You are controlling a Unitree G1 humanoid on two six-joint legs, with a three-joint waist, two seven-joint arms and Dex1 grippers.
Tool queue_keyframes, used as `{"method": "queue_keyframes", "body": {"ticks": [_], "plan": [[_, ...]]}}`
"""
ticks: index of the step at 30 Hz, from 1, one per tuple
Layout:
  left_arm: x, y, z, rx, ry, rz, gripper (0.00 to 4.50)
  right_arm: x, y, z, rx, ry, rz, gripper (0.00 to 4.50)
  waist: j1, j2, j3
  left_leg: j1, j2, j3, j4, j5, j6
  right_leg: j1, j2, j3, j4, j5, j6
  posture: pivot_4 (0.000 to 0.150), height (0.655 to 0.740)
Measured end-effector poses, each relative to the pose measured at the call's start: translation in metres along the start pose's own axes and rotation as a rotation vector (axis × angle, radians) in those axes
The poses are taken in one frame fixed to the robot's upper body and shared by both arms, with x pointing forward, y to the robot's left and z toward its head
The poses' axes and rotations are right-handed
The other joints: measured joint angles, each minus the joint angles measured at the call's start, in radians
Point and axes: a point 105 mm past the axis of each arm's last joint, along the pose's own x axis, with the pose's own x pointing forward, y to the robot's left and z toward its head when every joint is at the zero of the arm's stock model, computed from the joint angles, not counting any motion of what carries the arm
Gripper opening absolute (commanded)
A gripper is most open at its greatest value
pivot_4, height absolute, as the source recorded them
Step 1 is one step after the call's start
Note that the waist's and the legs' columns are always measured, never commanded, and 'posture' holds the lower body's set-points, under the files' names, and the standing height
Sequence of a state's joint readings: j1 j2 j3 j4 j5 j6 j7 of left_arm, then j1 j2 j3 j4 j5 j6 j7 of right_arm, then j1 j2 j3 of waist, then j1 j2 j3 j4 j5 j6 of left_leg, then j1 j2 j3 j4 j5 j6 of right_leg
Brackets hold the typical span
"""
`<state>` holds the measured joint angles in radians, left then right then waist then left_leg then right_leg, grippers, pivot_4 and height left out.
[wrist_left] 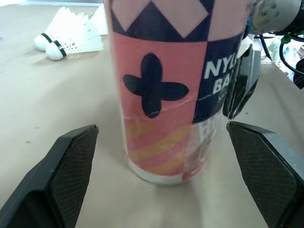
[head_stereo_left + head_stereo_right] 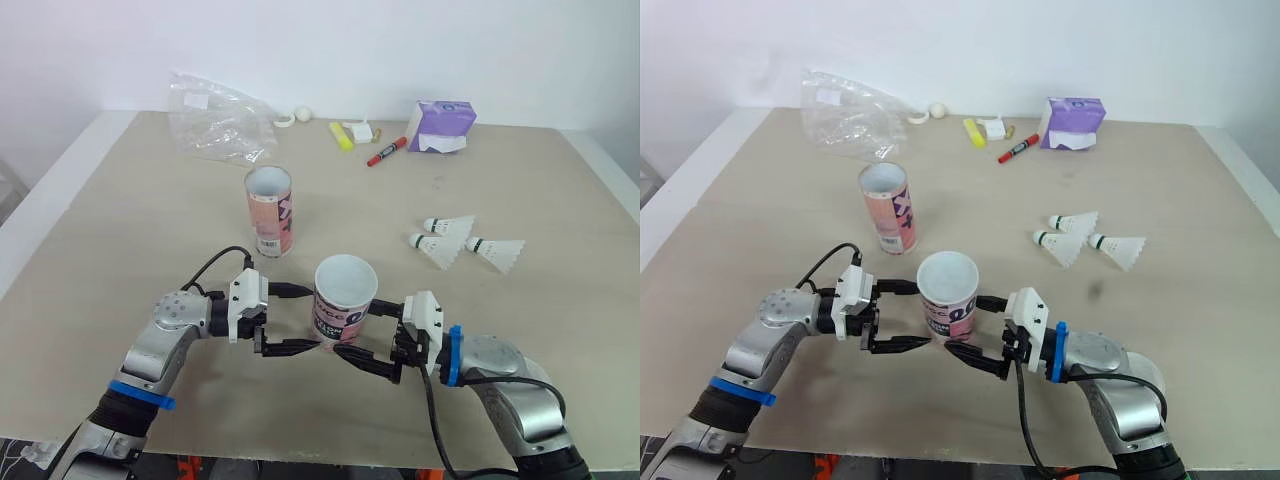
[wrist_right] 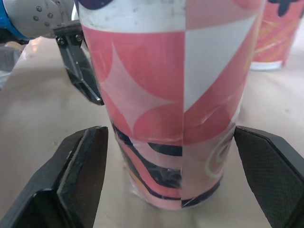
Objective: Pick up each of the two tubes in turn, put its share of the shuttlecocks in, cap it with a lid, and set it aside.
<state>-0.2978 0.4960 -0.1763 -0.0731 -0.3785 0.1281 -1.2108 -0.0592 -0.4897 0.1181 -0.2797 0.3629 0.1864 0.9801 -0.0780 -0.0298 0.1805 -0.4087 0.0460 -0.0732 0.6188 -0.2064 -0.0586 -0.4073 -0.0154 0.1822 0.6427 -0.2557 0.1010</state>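
Note:
A white-lidded pink and navy tube [image 2: 343, 300] stands upright near the table's front edge. My left gripper [image 2: 308, 318] is open at its left side and my right gripper [image 2: 358, 330] is open at its right side. Each pair of fingers flanks the tube's lower half. The left wrist view shows the tube [image 1: 171, 95] between the pads [image 1: 71, 166] with gaps on both sides. The right wrist view shows the same for the tube [image 3: 175, 104]. A second, open tube [image 2: 269, 210] stands farther back. Three white shuttlecocks [image 2: 447, 240] lie to the right.
A crumpled clear plastic bag [image 2: 215, 120] lies at the back left. Along the back edge are a small white ball [image 2: 302, 114], a yellow highlighter [image 2: 342, 136], a red marker [image 2: 386, 151] and a purple tissue box [image 2: 440, 125].

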Motion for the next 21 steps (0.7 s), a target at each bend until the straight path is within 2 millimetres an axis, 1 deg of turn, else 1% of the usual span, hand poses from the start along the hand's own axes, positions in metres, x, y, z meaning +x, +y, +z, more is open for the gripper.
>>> {"method": "queue_keyframes", "body": {"ticks": [4, 10, 15, 16, 21], "plan": [[-0.01, -0.003, 0.001, -0.016, 0.016, 0.011, 4.5, 0.007, -0.003, -0.004, -0.015, 0.012, 0.007, 4.47, 0.0, 0.0, 0.0, 0.0, 0.0, 0.0, 0.0, 0.0, 0.0, 0.0, 0.0, 0.0, 0.001, 0.0, -0.001, 0.15, 0.74], [-0.017, -0.007, 0.0, -0.029, 0.032, 0.013, 4.5, 0.016, -0.005, -0.003, -0.042, 0.002, 0.021, 4.47, 0.001, 0.0, 0.0, 0.0, 0.0, 0.0, 0.001, 0.0, 0.0, 0.0, 0.0, 0.0, 0.002, 0.0, 0.0, 0.15, 0.74], [-0.017, -0.01, 0.001, -0.026, 0.032, 0.015, 4.5, 0.022, -0.004, -0.005, -0.035, 0.003, 0.035, 4.47, 0.001, 0.0, 0.0, 0.0, 0.0, 0.0, 0.001, 0.0, 0.0, 0.0, 0.0, -0.001, 0.002, 0.0, 0.0, 0.15, 0.74], [-0.017, -0.014, -0.001, -0.032, 0.031, 0.015, 4.5, 0.026, -0.007, -0.004, -0.041, 0.001, 0.037, 4.47, 0.001, 0.0, 0.0, 0.0, 0.0, 0.0, 0.001, 0.0, 0.0, 0.0, 0.0, -0.001, 0.003, 0.001, 0.001, 0.15, 0.74], [-0.017, -0.017, -0.001, -0.033, 0.03, 0.024, 4.5, 0.03, -0.009, -0.002, -0.049, -0.005, 0.048, 4.47, 0.001, 0.0, 0.0, 0.001, 0.0, 0.0, 0.001, 0.0, 0.0, 0.0, 0.0, -0.001, 0.003, 0.001, 0.0, 0.15, 0.74]]}}
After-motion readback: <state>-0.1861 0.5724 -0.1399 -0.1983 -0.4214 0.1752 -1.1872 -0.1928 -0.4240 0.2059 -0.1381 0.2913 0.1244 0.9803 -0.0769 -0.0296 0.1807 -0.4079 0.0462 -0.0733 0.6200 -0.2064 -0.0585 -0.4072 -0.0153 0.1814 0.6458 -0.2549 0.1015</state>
